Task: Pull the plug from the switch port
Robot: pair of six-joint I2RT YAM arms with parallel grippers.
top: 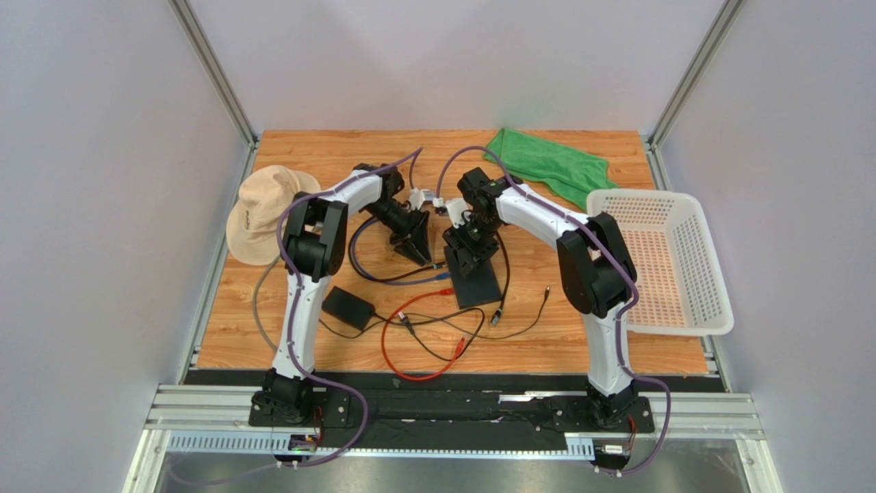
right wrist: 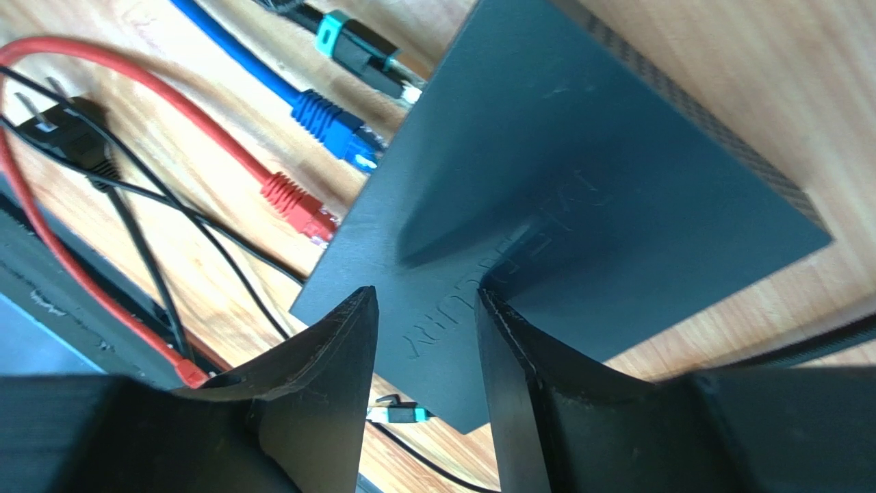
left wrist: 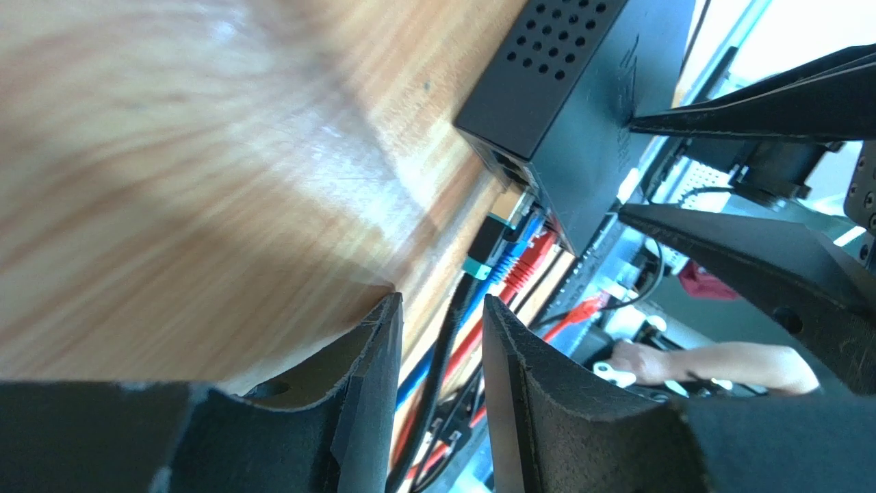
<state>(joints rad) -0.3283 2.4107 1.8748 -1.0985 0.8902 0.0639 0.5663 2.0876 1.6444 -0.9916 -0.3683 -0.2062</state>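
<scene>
The flat black switch [top: 475,275] lies mid-table. In the right wrist view three plugs sit in ports on one edge of the switch [right wrist: 576,185]: a black plug with a teal band [right wrist: 355,41], a blue plug [right wrist: 329,118] and a red plug [right wrist: 298,200]. My right gripper [right wrist: 426,293] is open, its tips on or just above the switch's top face. My left gripper [left wrist: 442,301] is open and empty, low over the wood. It faces the port edge of the switch [left wrist: 576,92] and its plugs [left wrist: 509,257] from a short distance. In the top view the left gripper [top: 414,244] is just left of the right gripper [top: 465,247].
Red and black cables [top: 432,329] lie tangled toward the near edge. A small black adapter brick [top: 348,306] sits left of them. A tan hat [top: 262,211] is at the left, a green cloth [top: 545,164] at the back and a white basket [top: 668,262] at the right.
</scene>
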